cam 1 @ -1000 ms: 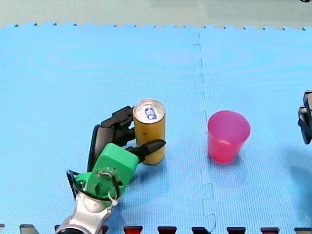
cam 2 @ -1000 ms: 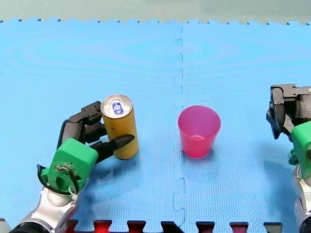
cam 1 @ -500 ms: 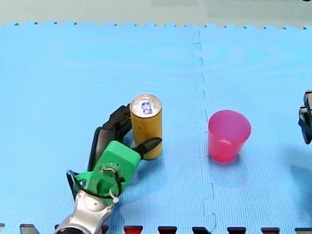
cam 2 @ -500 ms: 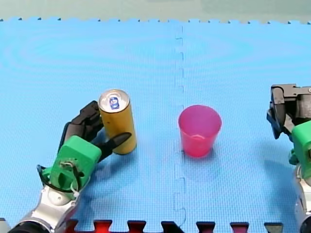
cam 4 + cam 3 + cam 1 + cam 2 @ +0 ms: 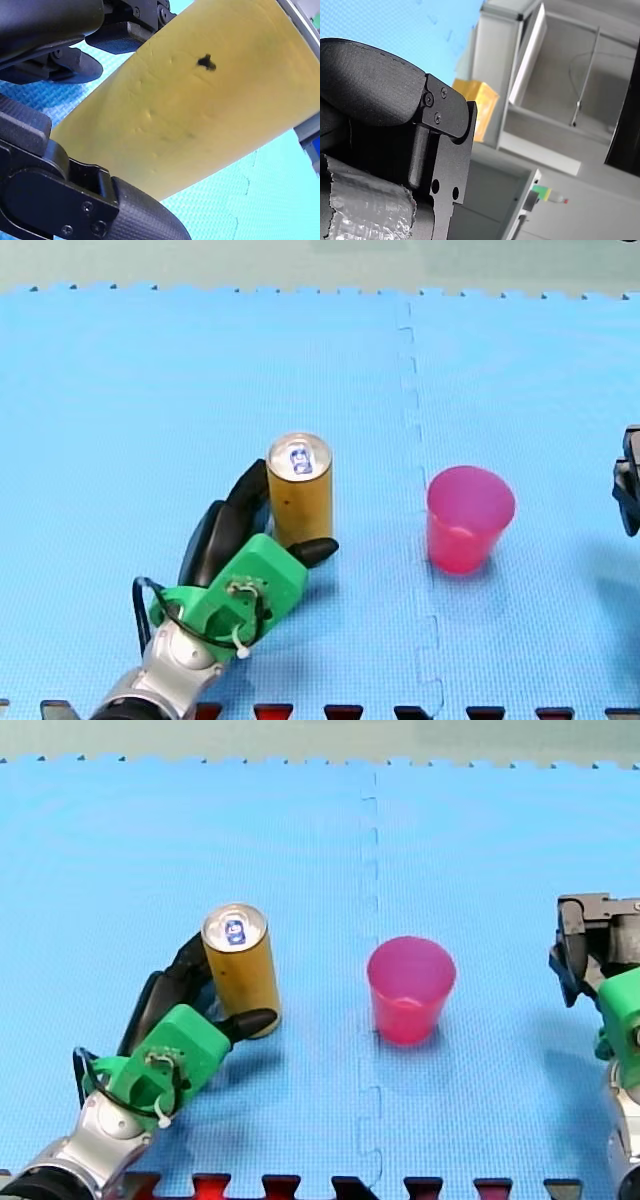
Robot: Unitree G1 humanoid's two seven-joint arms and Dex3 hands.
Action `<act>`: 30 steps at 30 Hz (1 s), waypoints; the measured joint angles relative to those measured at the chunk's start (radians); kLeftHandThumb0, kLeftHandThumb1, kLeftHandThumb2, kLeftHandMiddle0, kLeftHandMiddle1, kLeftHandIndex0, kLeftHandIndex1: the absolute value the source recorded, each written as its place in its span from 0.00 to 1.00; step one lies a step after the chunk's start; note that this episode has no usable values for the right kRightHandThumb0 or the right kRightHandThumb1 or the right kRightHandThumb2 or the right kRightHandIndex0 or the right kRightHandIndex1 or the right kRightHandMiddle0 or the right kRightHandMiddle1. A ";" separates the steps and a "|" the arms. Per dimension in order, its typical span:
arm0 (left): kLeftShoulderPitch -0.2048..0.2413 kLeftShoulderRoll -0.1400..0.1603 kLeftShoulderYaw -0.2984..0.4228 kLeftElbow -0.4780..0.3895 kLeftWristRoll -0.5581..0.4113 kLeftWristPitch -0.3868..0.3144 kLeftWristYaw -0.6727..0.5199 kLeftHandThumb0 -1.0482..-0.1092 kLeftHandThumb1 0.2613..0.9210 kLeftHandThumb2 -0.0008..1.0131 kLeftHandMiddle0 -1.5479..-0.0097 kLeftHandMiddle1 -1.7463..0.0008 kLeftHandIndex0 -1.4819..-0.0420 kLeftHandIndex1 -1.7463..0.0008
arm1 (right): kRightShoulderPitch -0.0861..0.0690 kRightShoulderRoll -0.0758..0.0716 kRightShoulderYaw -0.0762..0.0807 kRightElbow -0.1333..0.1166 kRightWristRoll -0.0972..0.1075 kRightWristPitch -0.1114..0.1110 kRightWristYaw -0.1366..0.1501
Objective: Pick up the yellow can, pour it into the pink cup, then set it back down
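Yellow can (image 5: 300, 492) stands upright, inside the open left hand (image 5: 228, 535) on the blue mat (image 5: 150, 390); pink cup (image 5: 468, 520) nearby. Right hand (image 5: 588, 948) at the mat's right edge, state unclear.

Left arm comes in low, silver forearm (image 5: 95, 1145) and green wrist block (image 5: 165, 1055) angled up behind the fingers, and the left hand (image 5: 250, 545) is open around the yellow can (image 5: 300, 495). The black fingers (image 5: 222, 530) curl round the can's side nearest the arm while the thumb (image 5: 316, 551) hooks across its near side down at the base, and in the second wrist view the black pads (image 5: 135, 210) stand spread loosely around the can. Out wide, well apart from those fingers, the right hand (image 5: 590, 945) hangs with nothing in it, its green wrist (image 5: 622, 1020) just behind it.
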 measured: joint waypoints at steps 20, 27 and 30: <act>-0.003 0.021 0.001 -0.007 -0.047 -0.001 -0.120 0.00 0.99 0.02 0.88 0.99 0.95 1.00 | -0.003 0.000 -0.002 0.011 0.006 -0.002 0.008; -0.003 -0.011 0.092 -0.004 -0.170 -0.034 -0.194 0.00 1.00 0.05 0.87 0.98 0.94 1.00 | -0.004 -0.003 -0.002 0.014 0.005 -0.005 0.009; 0.001 -0.019 0.138 -0.006 -0.232 -0.046 -0.260 0.00 1.00 0.05 0.88 0.99 0.94 1.00 | -0.004 -0.004 -0.003 0.017 0.006 -0.005 0.009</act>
